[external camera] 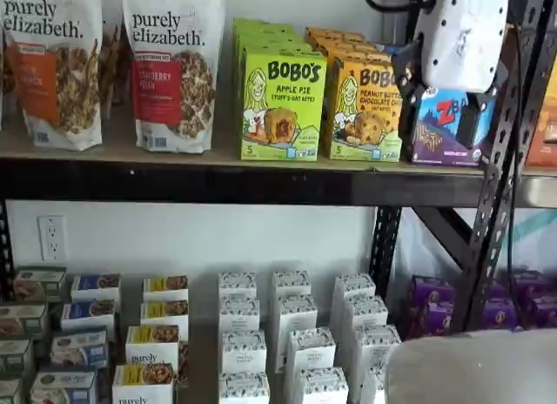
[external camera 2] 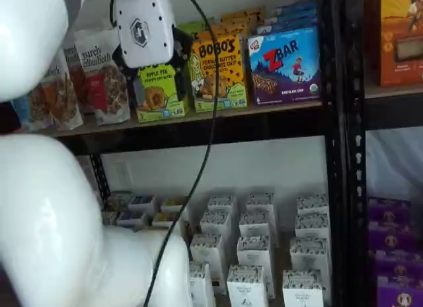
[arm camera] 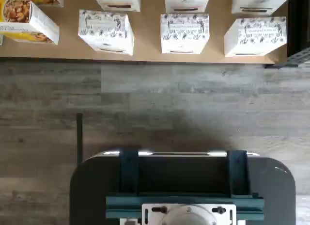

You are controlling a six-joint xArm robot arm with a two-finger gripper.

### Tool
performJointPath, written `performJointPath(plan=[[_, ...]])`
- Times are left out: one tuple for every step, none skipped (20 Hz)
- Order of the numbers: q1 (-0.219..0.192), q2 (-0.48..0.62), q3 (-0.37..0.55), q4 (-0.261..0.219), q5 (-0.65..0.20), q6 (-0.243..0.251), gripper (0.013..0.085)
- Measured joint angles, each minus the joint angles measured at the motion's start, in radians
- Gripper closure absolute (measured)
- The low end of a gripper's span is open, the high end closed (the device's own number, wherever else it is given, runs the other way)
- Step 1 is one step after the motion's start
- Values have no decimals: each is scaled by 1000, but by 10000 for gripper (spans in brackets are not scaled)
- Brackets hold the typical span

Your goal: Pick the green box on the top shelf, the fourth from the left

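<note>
green box (external camera: 282,103): on the top shelf (external camera: 200,182), beside the orange box (external camera: 365,108); its upper half is hidden behind the pincer elsewhere
pincer (external camera: 443,97): fingers half-hidden, looks wide open, holding nothing

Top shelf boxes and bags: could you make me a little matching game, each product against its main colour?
Things:
1. Bobo's Apple Pie box
2. Bobo's peanut butter box
3. ZBar box
4. purely elizabeth bag

Colours:
A. white
B. lime green
C. blue and purple
D. orange-yellow

Pairs: 1-B, 2-D, 3-C, 4-A
</note>
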Motion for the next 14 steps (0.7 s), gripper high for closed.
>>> performJointPath(plan=[[-14,5,-4,15,9,-7,130],[-34,9,-7,36,15,-16,130],[-39,7,-6,43,13,-19,130],[-38,6,-6,44,11,-19,130],[-36,6,-6,43,10,-18,130],[-34,7,-7,41,10,-17,130],[-30,8,-7,39,9,-14,130],[-26,9,-7,36,9,-12,130],[-24,10,-7,34,8,-10,130],[-20,10,-7,31,7,-7,130],[-14,11,-6,26,5,-4,130],[-9,11,-5,23,3,-1,130],[-6,12,-3,21,2,2,130],[-2,13,-2,19,1,5,130]])
